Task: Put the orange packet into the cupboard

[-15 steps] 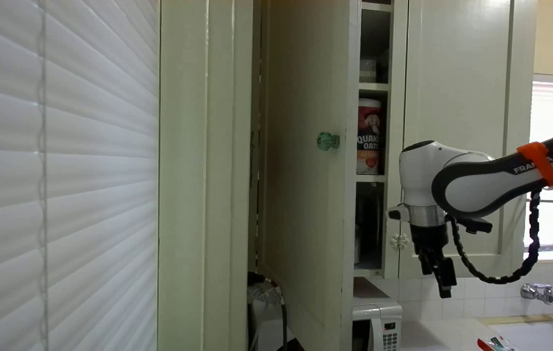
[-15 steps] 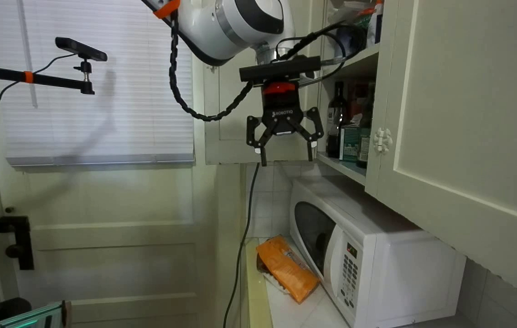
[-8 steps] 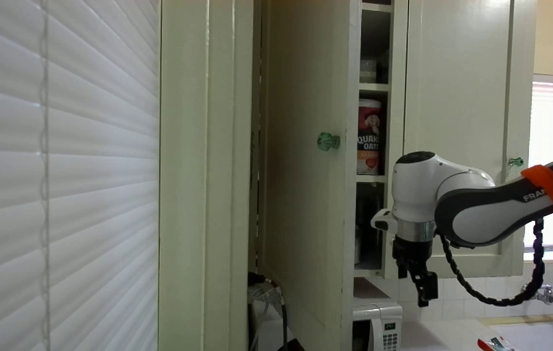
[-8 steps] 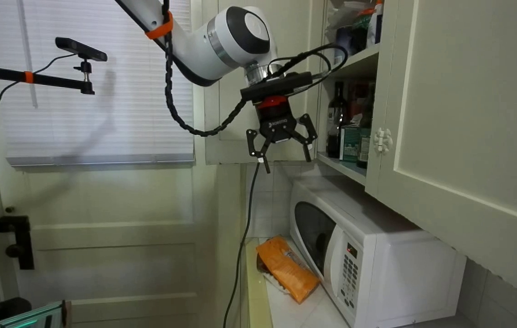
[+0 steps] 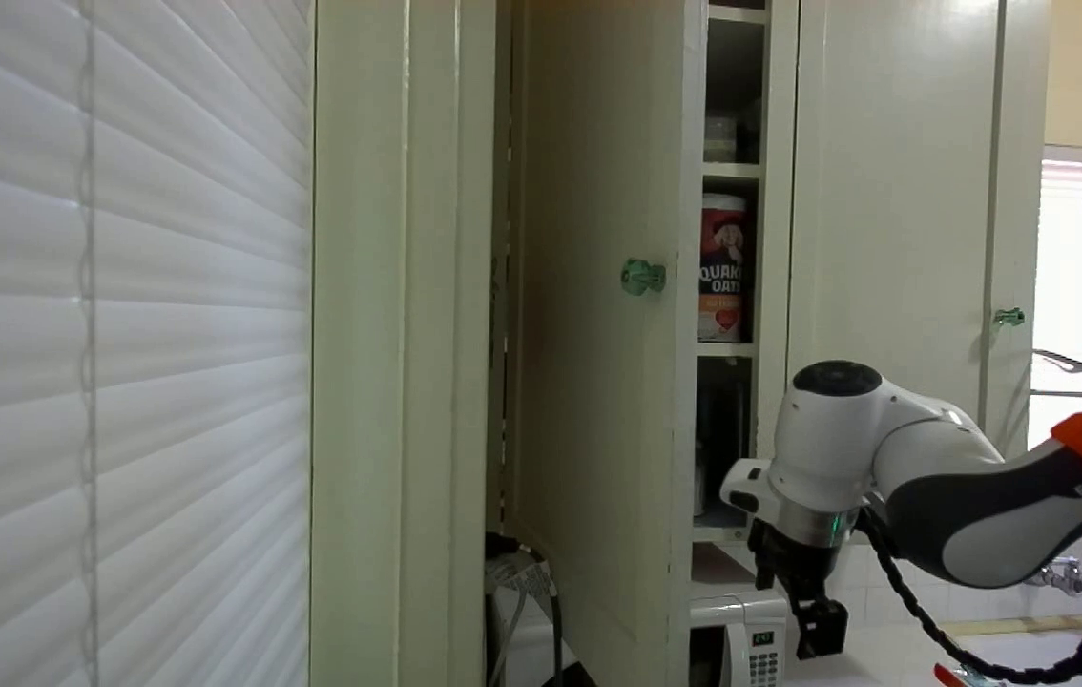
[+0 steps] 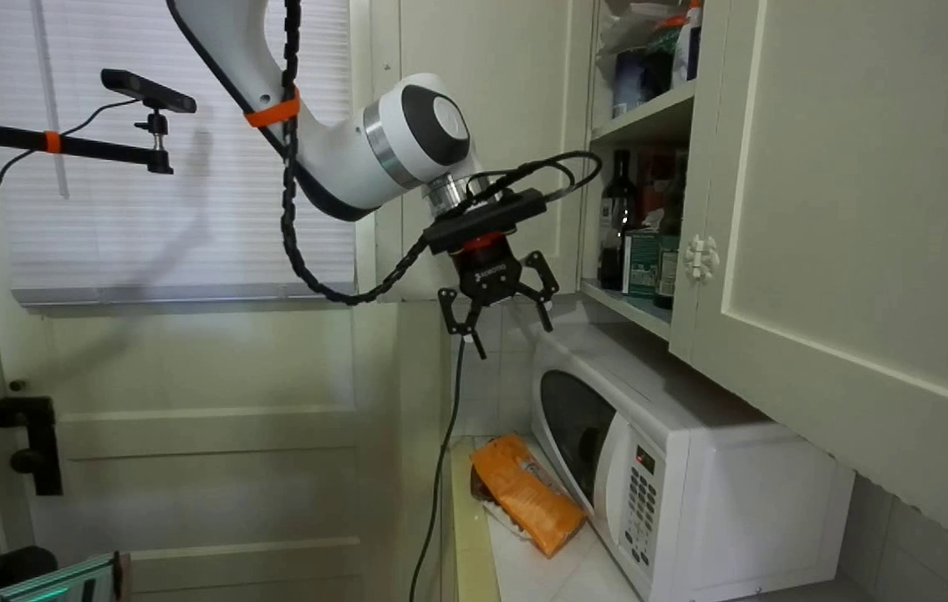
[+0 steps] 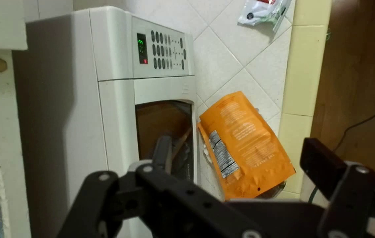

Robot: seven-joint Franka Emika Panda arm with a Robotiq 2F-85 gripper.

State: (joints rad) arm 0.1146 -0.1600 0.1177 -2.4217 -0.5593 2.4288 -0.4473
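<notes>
The orange packet (image 6: 529, 493) lies on the white tiled counter in front of the microwave, on top of something dark and white that is mostly hidden. It also shows in the wrist view (image 7: 247, 142) below and between my fingers; it is out of view in the exterior view with the oats. My gripper (image 6: 515, 342) is open and empty, tilted, in the air above the packet. It also shows in an exterior view (image 5: 820, 637). The cream-white cupboard (image 6: 645, 113) is open above the microwave; its open door (image 5: 598, 334) has a green knob.
The white microwave (image 6: 741, 502) stands right beside the packet, under the cupboard. Its shelves hold a bottle (image 6: 618, 226), boxes and an oats canister (image 5: 722, 267). A red-and-white package (image 7: 263, 13) lies further along the counter. A dark cable (image 6: 440, 460) hangs by the counter's yellow edge.
My gripper has moved down toward the counter, away from the cupboard's shelf level, and has tilted. It stays open. The packet and the cupboard door have not moved.
</notes>
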